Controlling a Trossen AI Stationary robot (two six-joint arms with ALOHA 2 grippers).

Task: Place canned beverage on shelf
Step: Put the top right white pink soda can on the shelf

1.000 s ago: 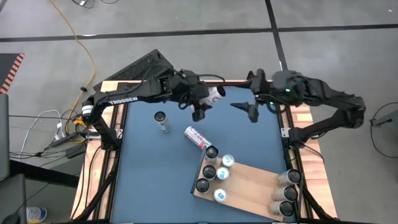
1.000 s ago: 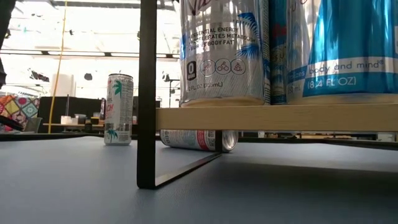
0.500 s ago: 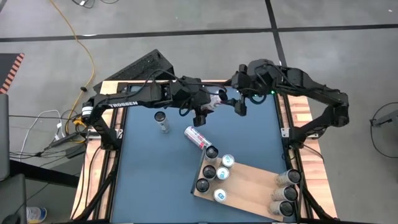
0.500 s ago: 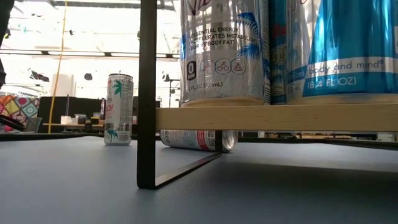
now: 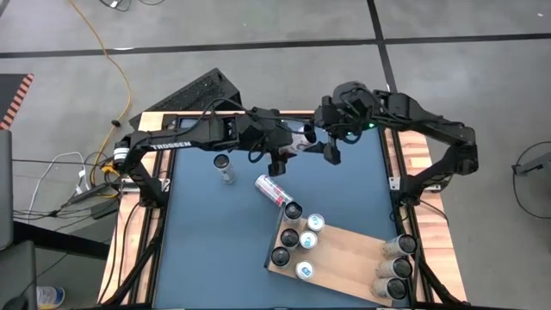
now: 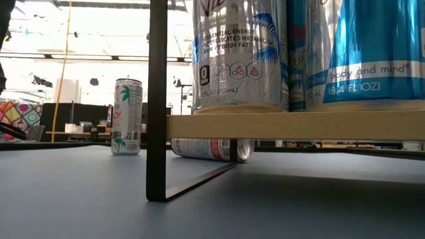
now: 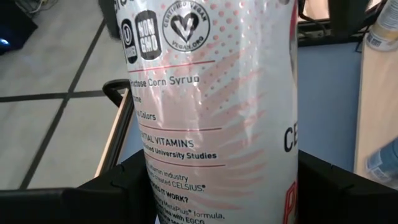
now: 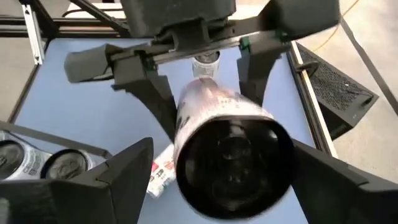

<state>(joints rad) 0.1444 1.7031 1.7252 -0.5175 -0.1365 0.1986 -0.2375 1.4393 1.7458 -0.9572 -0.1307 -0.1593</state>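
My left gripper (image 5: 291, 148) hangs over the table's far middle, shut on a white-and-pink canned beverage (image 5: 300, 140) that fills the left wrist view (image 7: 217, 106). My right gripper (image 5: 331, 152) faces it, open. In the right wrist view its fingers stand on either side of the can's dark round end (image 8: 231, 163); I cannot tell whether they touch it. The shelf (image 5: 349, 254), a light wooden board on black legs, stands at the near right with several cans upright on it. My left gripper pinches the can's round wall (image 7: 163, 180) between its two fingers (image 8: 160, 99), near the end away from my right arm. The can lies along the fingers and sticks out past them. It is lifted clear of the table, its free end (image 8: 231, 163) pointing at my right gripper.
One can (image 5: 273, 189) lies on its side on the blue tabletop by the shelf's far-left corner, seen under the board (image 6: 212, 149) in the low view. Another can (image 5: 224, 166) stands upright at the left (image 6: 127, 116). The shelf's black leg (image 6: 157, 99) stands close to the low camera.
My right gripper has swung toward the table's left, up to the can in my left gripper, and has tipped further downward. Its fingers now stand around the can's free end. The can has stayed aloft in my left gripper.
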